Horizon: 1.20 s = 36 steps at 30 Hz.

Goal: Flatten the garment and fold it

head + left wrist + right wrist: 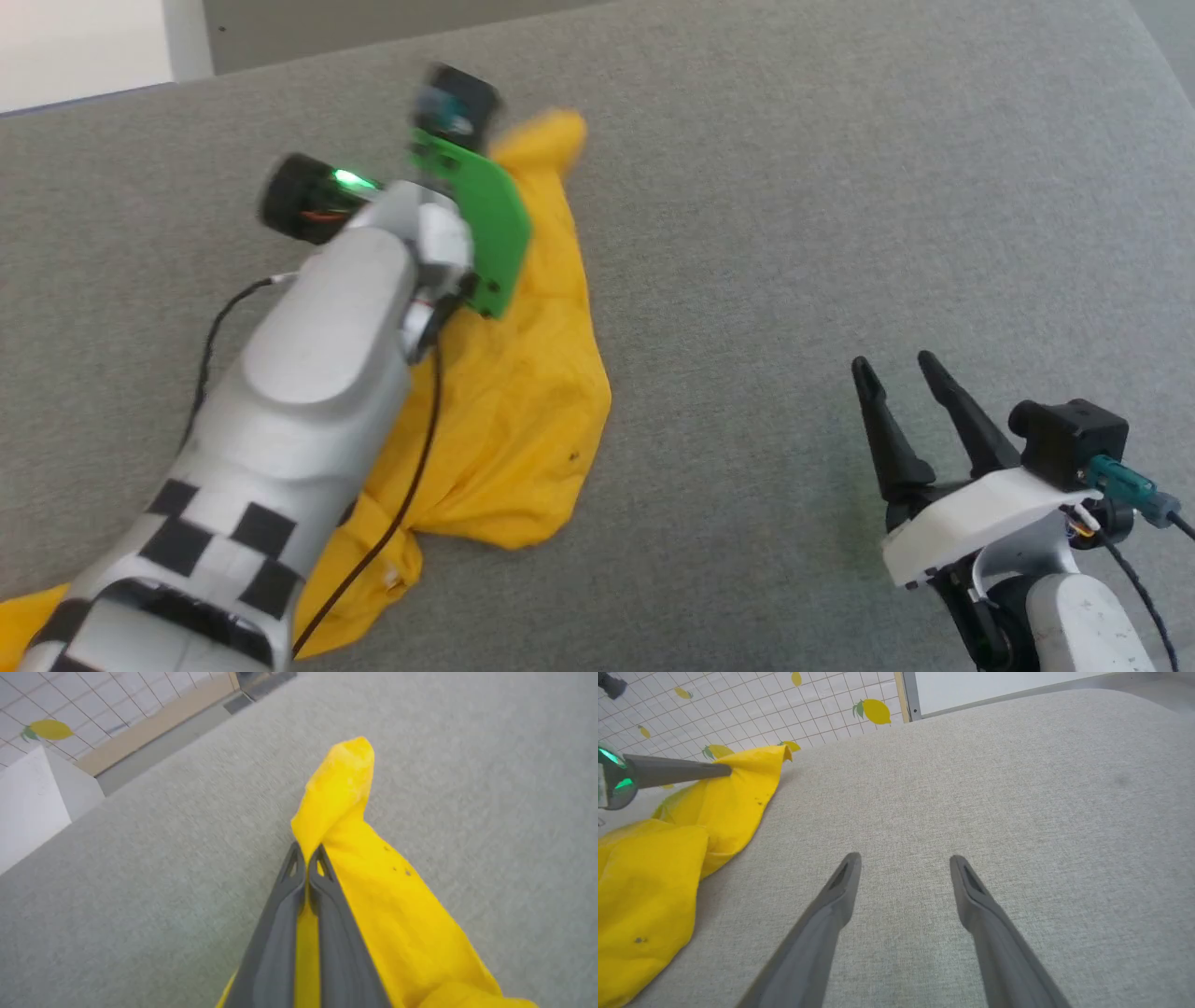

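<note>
The grey woven-fabric table point(794, 187) carries the crumpled bright yellow cotton T-shirt point(523, 420) on its left side. The shirt is partly hidden under the pale left forearm point(317, 355) and cut off at the head view's lower edge. The left tool point(306, 851) is pinched tight on a raised fold of the shirt. The right tool point(892, 361) stands spread and empty, well apart from the shirt.

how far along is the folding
Barely begun. Nothing is flat or folded: the shirt lies bunched on the grey surface. In hand: the left gripper, jaws shut on its edge. The right gripper, jaws open, is clear of it. Flattening and folding remain.
</note>
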{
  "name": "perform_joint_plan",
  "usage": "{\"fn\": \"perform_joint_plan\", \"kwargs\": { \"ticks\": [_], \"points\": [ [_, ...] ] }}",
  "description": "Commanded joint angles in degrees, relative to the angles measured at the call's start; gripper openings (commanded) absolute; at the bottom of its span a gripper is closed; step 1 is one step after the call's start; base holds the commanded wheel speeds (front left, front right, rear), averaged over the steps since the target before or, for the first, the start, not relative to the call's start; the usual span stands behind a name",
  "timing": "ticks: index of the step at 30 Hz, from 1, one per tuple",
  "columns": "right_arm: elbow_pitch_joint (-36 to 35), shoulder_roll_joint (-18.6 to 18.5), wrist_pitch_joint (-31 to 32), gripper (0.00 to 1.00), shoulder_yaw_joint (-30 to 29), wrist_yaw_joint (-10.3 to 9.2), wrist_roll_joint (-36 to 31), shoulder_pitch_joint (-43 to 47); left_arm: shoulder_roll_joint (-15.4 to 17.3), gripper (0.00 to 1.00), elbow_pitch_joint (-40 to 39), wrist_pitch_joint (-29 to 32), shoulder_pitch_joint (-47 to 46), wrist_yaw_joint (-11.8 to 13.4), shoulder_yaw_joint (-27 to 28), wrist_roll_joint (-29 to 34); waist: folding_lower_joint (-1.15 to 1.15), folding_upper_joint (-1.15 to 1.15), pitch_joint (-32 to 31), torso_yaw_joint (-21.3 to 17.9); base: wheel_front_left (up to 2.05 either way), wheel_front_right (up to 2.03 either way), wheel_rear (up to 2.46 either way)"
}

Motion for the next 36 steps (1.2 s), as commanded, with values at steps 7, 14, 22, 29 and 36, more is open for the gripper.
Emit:
{"fn": "perform_joint_plan", "kwargs": {
  "ticks": [7, 14, 22, 29, 36],
  "points": [
    [-1.29, 0.03, 1.58, 1.0, -1.48, -0.08, -1.6, 1.41, 4.21, 0.0, -7.99, -18.85, 10.74, 10.16, 10.99, -3.96, 0.0, 0.0, -8.04, 7.39, 0.0, 0.0, 0.0],
    [-3.2, 0.03, 3.75, 1.0, -2.03, -0.08, -2.0, 4.03, 9.24, 0.0, -18.34, -21.62, 29.19, 17.34, 18.75, -8.8, 0.0, 0.0, -11.31, 11.83, 0.0, 0.0, 0.0],
    [-4.14, 0.03, 6.11, 1.0, -1.54, -0.08, -2.71, 5.51, 7.95, 1.0, -25.0, -22.18, 46.12, 21.25, 23.16, -14.6, 0.0, 0.0, -12.51, 15.24, 0.0, 0.0, 0.0],
    [-4.28, 0.03, 7.84, 1.0, 1.68, -0.08, -3.23, 3.84, 4.2, 1.0, -28.81, -34.37, 48.68, 17.19, 25.55, -14.7, 0.0, 0.0, -11.81, 17.47, 0.0, 0.0, 0.0],
    [1.61, 0.03, 15.44, 1.0, 6.14, -0.08, -3.03, -0.5, -1.22, 1.0, -35.6, -35.9, 47.37, 14.04, 29.47, -3.27, 0.0, 0.0, -9.18, 20.56, 0.0, 0.0, 0.0]
  ]
}}
